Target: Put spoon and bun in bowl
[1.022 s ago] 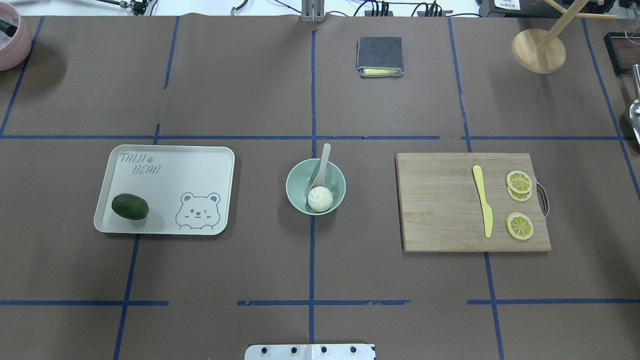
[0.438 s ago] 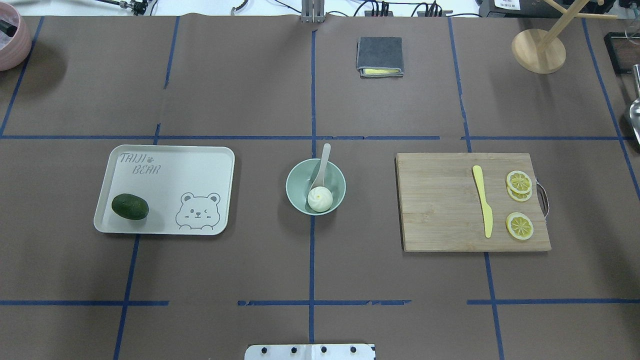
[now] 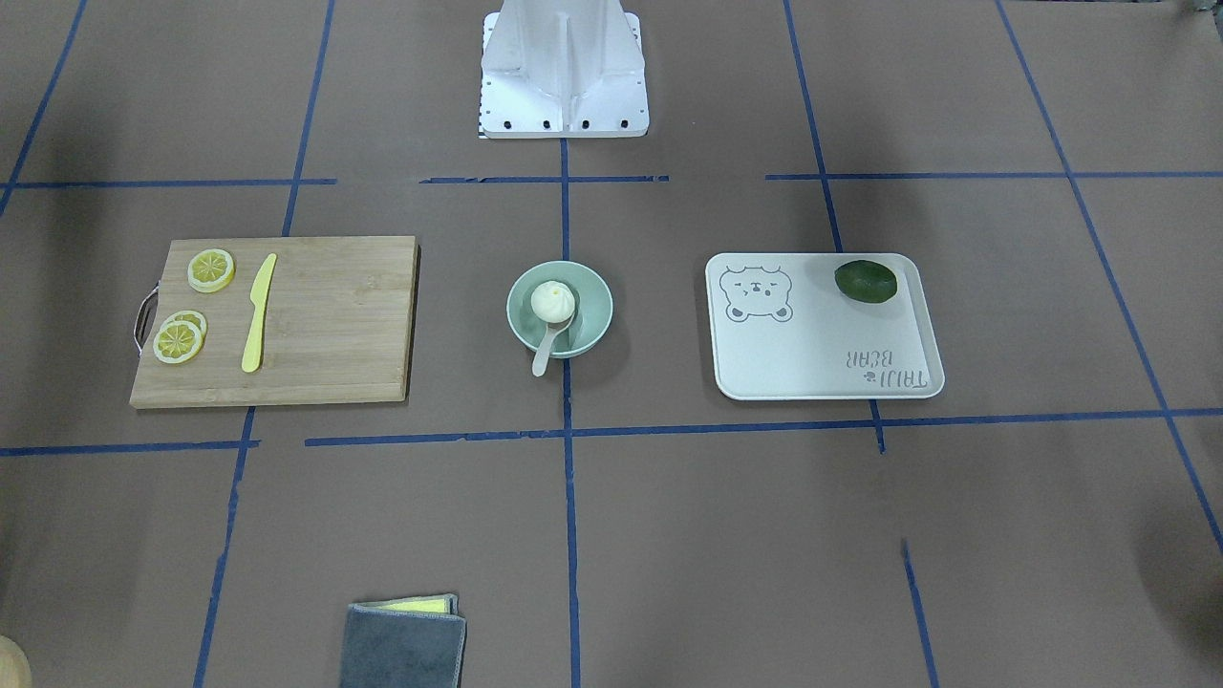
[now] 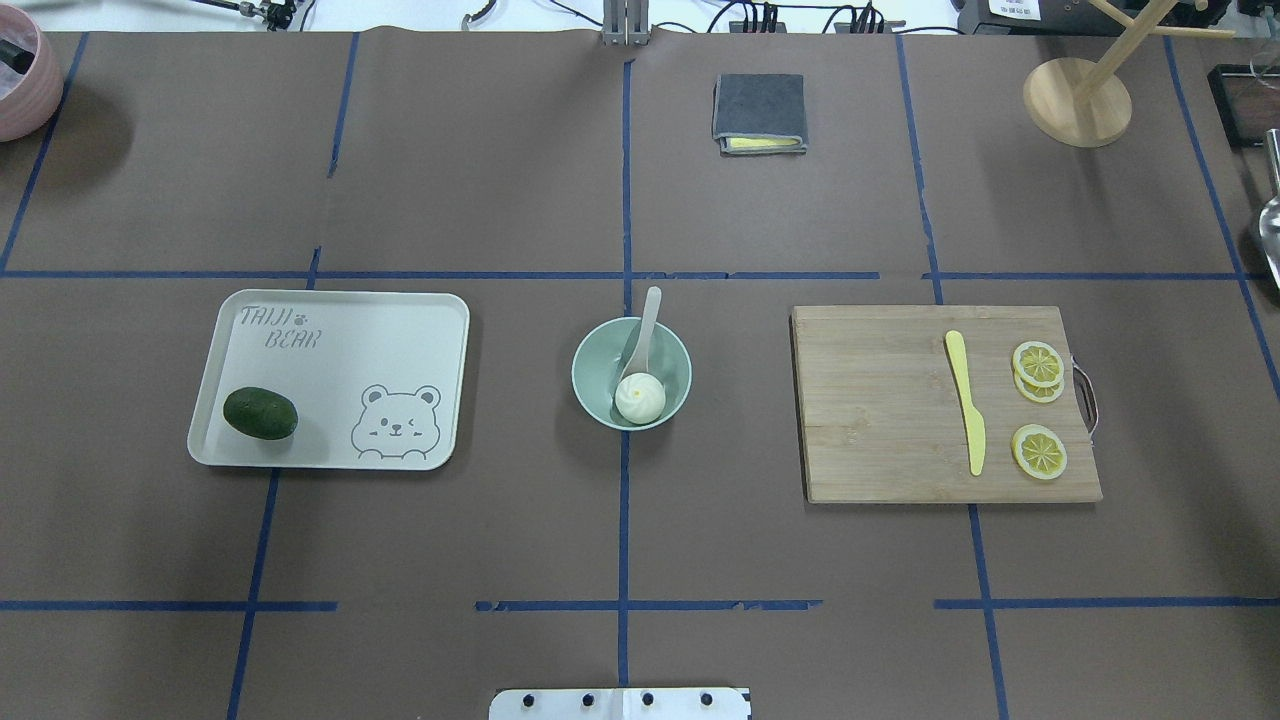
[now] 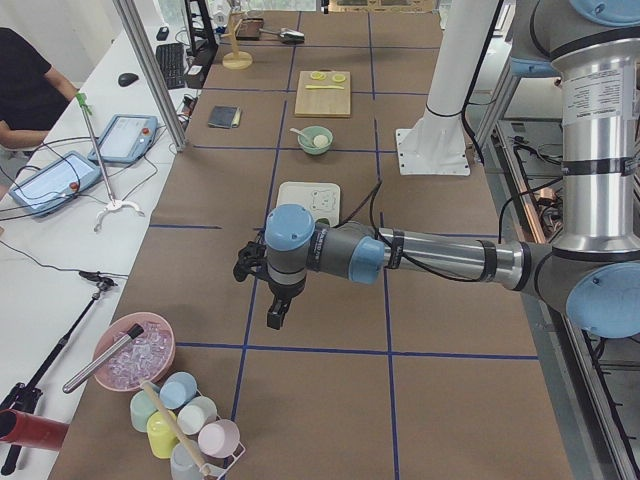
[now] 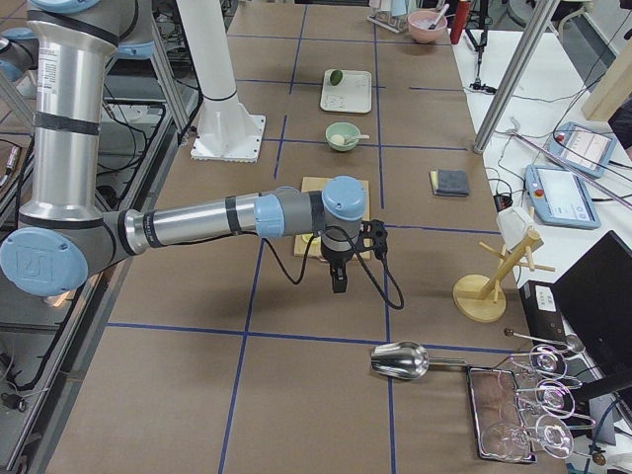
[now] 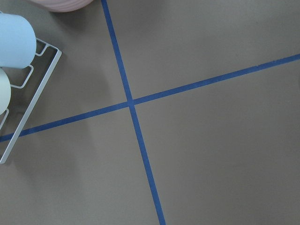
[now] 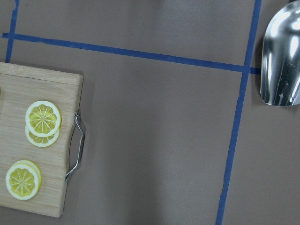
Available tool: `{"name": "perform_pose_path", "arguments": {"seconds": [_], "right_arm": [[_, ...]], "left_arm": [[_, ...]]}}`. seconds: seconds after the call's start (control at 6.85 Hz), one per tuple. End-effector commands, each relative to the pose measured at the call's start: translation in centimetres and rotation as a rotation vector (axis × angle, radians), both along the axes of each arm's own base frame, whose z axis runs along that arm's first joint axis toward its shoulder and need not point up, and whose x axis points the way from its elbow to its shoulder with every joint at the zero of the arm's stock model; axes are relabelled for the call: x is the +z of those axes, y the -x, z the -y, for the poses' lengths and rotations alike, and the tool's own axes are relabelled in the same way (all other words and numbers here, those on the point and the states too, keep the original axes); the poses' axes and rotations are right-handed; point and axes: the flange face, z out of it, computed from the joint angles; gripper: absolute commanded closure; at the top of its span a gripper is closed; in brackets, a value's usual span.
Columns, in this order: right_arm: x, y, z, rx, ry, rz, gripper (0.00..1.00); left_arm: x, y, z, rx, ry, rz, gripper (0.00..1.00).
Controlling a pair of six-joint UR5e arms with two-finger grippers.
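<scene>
The mint-green bowl (image 4: 598, 375) stands at the table's centre. The white bun (image 4: 640, 397) lies inside it at the near side. The beige spoon (image 4: 645, 330) has its scoop in the bowl and its handle leaning out over the far rim. The front-facing view shows the same bowl (image 3: 594, 306), bun (image 3: 553, 300) and spoon (image 3: 545, 354). My left gripper (image 5: 276, 318) hangs over bare table far to my left. My right gripper (image 6: 339, 284) hangs past the cutting board on my right. Both are far from the bowl, and I cannot tell whether they are open or shut.
A white bear-print tray (image 4: 380, 340) with a dark avocado (image 4: 260, 413) lies left of the bowl. A wooden cutting board (image 4: 870, 400) with a yellow knife (image 4: 965, 400) and lemon slices (image 4: 1038, 364) lies right. A grey cloth (image 4: 759, 108), a wooden stand (image 4: 1077, 100) and a metal scoop (image 8: 281, 61) are farther off.
</scene>
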Motion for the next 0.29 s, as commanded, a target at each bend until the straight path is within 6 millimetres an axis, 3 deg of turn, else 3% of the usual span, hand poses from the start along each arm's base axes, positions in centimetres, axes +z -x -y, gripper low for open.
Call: {"name": "perform_pose_path", "arguments": {"seconds": [0.0, 0.15], "right_arm": [[0.02, 0.04, -0.04, 0.002, 0.006, 0.0, 0.0], [0.34, 0.03, 0.05, 0.002, 0.009, -0.004, 0.0]], "left_arm": [[-0.5, 0.08, 0.01, -0.002, -0.008, -0.002, 0.0], [-0.73, 0.0, 0.21, 0.0, -0.015, -0.002, 0.0]]}}
